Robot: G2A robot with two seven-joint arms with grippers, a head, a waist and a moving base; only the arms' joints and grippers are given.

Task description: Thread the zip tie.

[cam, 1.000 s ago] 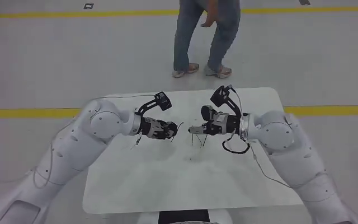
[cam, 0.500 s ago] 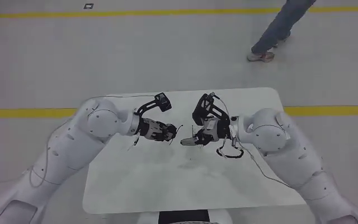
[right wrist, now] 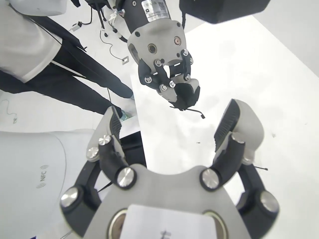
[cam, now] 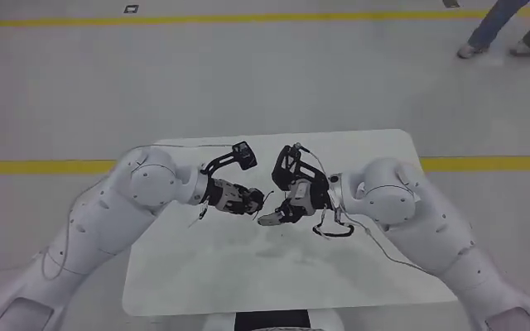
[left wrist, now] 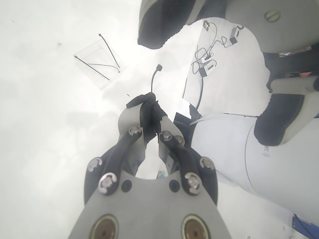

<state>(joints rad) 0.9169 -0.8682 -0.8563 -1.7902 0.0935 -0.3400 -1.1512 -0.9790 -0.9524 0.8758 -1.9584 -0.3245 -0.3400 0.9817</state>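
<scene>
My left claw [left wrist: 149, 99] is pinched narrow on the zip tie [left wrist: 153, 79] — its head end sticks out past my fingertips, held above the tabletop [cam: 248, 281]. My right claw [cam: 267, 220] stands wide, gripping nothing, just beside the left and facing it; the tie's end juts toward it. Spare ties [left wrist: 92, 66] lie on a clear sleeve [left wrist: 104, 80] on the tabletop — apart from both claws.

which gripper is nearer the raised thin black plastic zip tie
Left. The left gripper is shut on the zip tie; the right gripper, open, faces it without touching.
</scene>
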